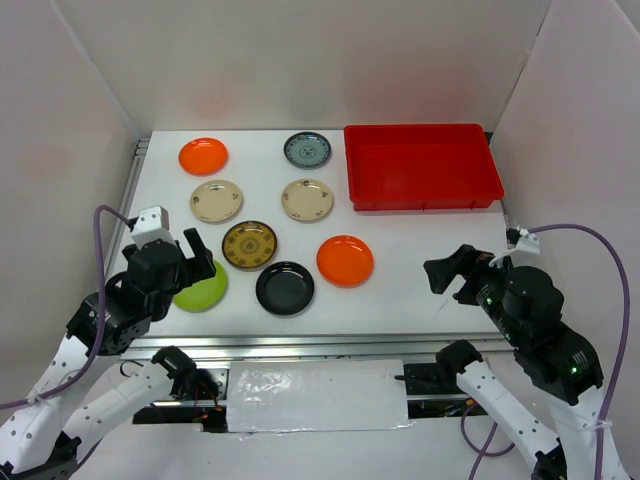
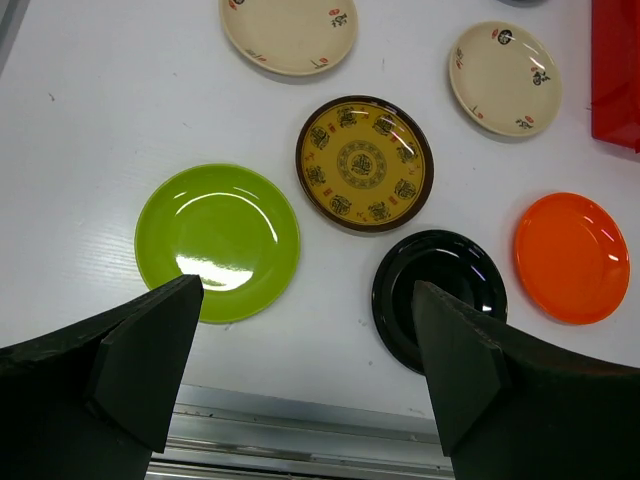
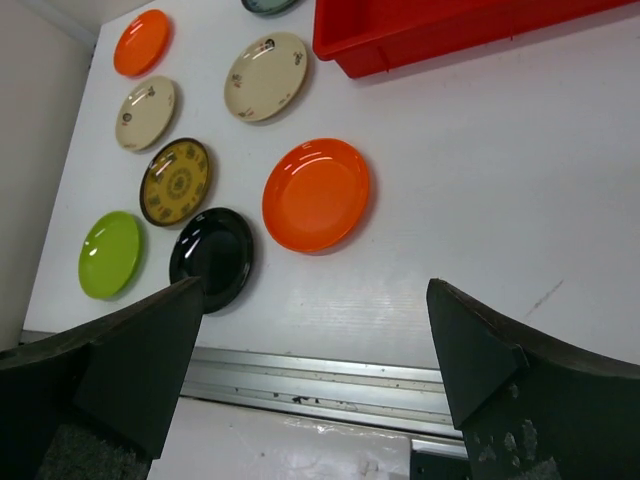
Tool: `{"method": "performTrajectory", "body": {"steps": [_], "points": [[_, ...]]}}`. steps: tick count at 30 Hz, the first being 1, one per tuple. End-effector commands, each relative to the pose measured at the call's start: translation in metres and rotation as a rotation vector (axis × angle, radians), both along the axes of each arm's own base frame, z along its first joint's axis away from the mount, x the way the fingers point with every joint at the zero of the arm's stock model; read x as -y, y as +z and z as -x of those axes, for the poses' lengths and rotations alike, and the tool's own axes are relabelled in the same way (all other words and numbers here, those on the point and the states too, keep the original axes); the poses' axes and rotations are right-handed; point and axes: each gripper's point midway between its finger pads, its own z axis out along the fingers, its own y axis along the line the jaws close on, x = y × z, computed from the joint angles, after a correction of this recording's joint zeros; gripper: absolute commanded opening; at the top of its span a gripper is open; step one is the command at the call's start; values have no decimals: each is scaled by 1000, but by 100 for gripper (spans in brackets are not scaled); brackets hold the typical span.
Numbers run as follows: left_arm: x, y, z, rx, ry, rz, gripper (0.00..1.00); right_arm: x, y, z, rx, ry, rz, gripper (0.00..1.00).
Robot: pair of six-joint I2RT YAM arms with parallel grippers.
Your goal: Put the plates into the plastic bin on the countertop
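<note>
Eight plates lay on the white countertop [image 1: 430,250], all left of the red plastic bin [image 1: 420,165] at upper right of the top view. Back row: orange plate [image 1: 203,155], grey-blue patterned plate [image 1: 307,150]. Middle: two cream plates [image 1: 216,201] [image 1: 307,200]. Nearer: brown-gold plate [image 1: 249,245], second orange plate [image 1: 345,260], glossy black plate [image 1: 285,288], lime green plate [image 1: 205,290] at lower left.

Left gripper [image 2: 307,295] hung just beside the lime green plate, jaws spread, holding nothing. Right gripper [image 3: 315,290] at lower right, well apart from the bin, was likewise spread wide and unloaded.

Green plate [image 1: 208,293] partly behind left jaws
</note>
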Motion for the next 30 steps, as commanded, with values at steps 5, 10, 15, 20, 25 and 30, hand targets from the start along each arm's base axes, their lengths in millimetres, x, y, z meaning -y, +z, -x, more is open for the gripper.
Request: {"method": "performTrajectory", "body": {"steps": [5, 10, 15, 20, 25, 30], "points": [[4, 9, -6, 26, -7, 17, 99, -10, -8, -9, -20, 23, -18, 100], [5, 9, -6, 22, -9, 14, 99, -32, -39, -35, -68, 49, -48, 100], [8, 7, -8, 25, -25, 14, 99, -39, -78, -63, -155, -11, -48, 100], [13, 0, -11, -18, -35, -10, 99, -65, -148, -93, -276, 5, -131, 100], [22, -5, -15, -33, -86, -18, 99, -90, -189, -112, -302, 98, -244, 95], [25, -9, -17, -60, -96, -33, 99, -101, -227, -126, -391, 147, -308, 81]]}}
